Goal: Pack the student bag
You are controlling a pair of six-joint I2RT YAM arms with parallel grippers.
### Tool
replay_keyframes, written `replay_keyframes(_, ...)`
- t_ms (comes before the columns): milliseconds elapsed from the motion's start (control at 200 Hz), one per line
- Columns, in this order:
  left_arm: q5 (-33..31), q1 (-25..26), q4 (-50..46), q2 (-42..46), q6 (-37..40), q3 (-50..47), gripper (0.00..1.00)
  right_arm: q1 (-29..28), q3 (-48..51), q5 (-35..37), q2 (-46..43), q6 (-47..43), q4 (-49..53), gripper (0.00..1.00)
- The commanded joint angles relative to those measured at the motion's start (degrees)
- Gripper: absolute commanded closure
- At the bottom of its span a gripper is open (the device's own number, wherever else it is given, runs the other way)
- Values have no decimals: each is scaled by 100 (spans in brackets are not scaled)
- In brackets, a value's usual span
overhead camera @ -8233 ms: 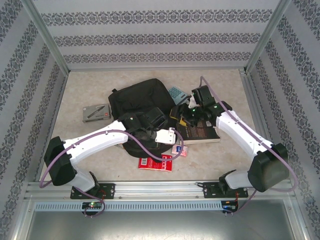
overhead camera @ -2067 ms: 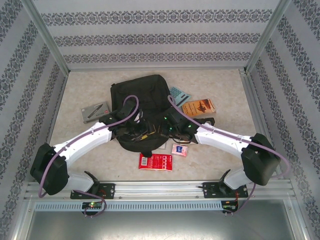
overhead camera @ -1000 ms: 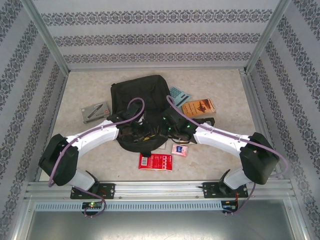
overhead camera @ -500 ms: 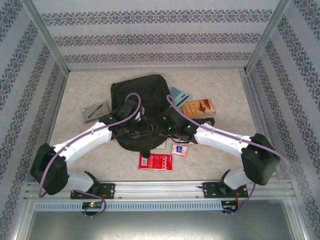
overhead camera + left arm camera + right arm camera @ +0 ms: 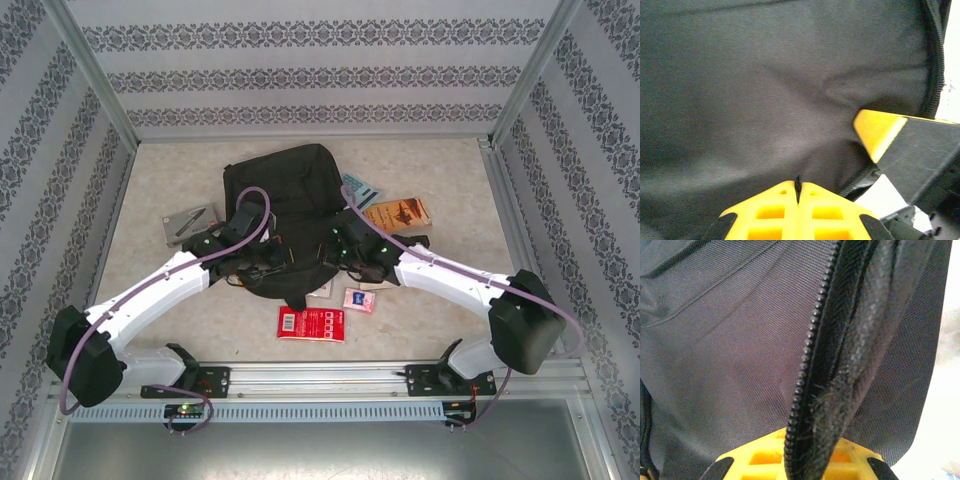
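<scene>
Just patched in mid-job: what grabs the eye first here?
The black student bag sits dead centre in the top view. At its near edge the left tool is shut against the fabric, and the right tool is shut on the zipper edge. A red booklet lies loose nearby.

A pale, speckled worktop (image 5: 170,170) carries several things. A black student bag (image 5: 285,190) lies at its centre. To the bag's left sits a flat grey case (image 5: 188,223). Near the front edge lies a red booklet (image 5: 311,324), with a small pink card (image 5: 358,299) just beside it. Right of the bag rest an orange-brown book (image 5: 398,214) and a teal item (image 5: 360,190), possibly a calculator.
</scene>
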State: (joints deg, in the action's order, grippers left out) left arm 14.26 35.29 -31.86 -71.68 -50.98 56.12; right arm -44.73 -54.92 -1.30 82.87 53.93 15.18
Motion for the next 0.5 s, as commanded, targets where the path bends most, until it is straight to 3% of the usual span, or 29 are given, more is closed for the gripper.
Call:
replay_keyframes(0,-681,13,-511,217,369,-34,100,176,29,430,-302,-140,86,100)
replay_keyframes(245,-1136,-82,-904,531,644,-71,100,552,74,300,-386,-415,238,100)
replay_keyframes(495,-1238,-215,-1017,606,934,125,100,1292,-283,-241,-78,-1046,544,100)
